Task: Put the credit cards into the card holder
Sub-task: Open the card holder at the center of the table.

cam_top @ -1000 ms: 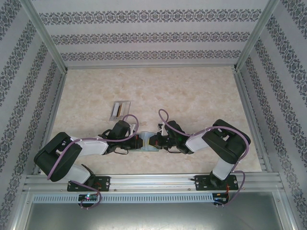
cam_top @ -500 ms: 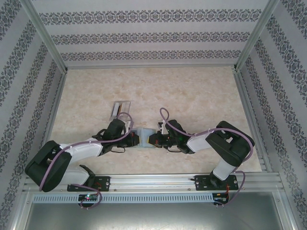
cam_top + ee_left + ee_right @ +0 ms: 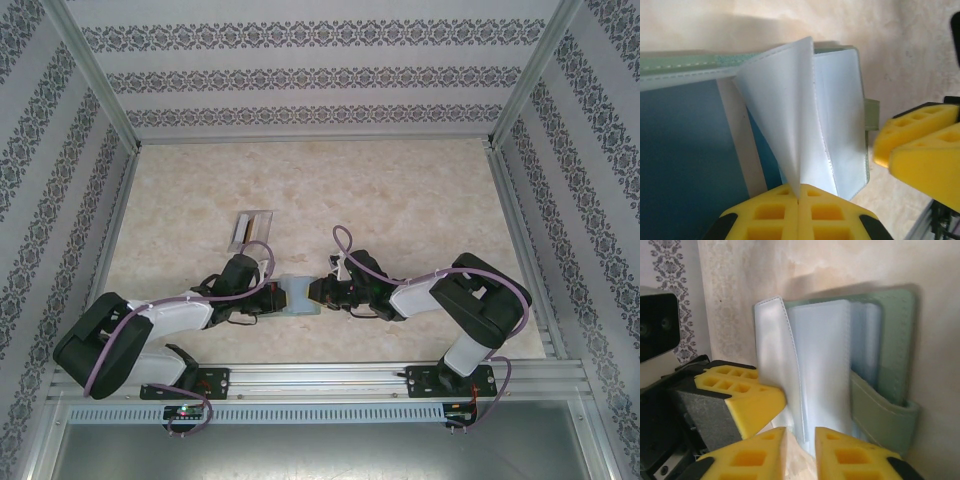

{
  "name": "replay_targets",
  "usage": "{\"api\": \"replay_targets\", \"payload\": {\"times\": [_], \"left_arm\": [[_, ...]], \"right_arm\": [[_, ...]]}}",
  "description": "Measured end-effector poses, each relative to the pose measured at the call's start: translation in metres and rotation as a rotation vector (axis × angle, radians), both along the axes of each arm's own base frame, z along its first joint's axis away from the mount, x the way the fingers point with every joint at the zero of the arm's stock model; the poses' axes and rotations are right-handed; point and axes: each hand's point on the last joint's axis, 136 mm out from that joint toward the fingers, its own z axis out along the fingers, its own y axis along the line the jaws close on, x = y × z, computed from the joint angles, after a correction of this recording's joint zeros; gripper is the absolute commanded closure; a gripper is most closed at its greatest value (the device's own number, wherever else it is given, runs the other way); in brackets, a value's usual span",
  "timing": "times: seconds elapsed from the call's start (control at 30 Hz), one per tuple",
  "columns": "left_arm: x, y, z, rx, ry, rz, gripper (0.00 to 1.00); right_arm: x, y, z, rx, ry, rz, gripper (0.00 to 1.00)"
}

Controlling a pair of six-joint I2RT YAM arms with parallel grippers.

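Yellow left fingers [image 3: 765, 215] pinch the opened card holder [image 3: 837, 115].

1. The dark blue flat plastic card [image 3: 685, 165] runs off my left wrist view at 9 and 7 o'clock.
2. My right gripper [image 3: 886, 154] is blurred at 4 o'clock there and cut by the edge.
3. From above, the sage-green folding wallet [image 3: 298, 297] is too small to show its pockets; my left gripper [image 3: 274, 297] covers its 9 o'clock end.
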Motion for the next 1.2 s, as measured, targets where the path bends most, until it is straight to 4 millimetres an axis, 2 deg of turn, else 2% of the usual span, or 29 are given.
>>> {"api": "replay_targets", "payload": {"times": [0.3, 0.47, 0.63, 0.87, 1.03, 1.2], "left_arm": [[-0.003, -0.015, 0.003, -0.079, 0.017, -0.055, 1.0], [-0.002, -0.021, 0.003, -0.109, 0.026, -0.064, 1.0], [-0.002, -0.026, -0.002, -0.125, 0.038, -0.072, 1.0], [0.001, -0.031, 0.002, -0.154, 0.026, -0.078, 1.0], [0.002, -0.031, 0.003, -0.154, 0.022, -0.076, 1.0], [0.004, -0.03, 0.005, -0.153, 0.009, -0.07, 1.0]], "right_arm": [[0.01, 0.009, 0.013, 0.026, -0.024, -0.002, 0.6], [0.01, 0.009, 0.004, 0.013, 0.001, -0.008, 0.54], [0.012, 0.01, 0.006, 0.019, -0.001, -0.019, 0.5], [0.014, 0.01, 0.005, 0.024, 0.002, -0.028, 0.55], [0.014, 0.009, 0.005, 0.025, 0.002, -0.035, 0.53], [0.008, -0.001, 0.011, 0.006, 0.003, -0.054, 0.52]]}}
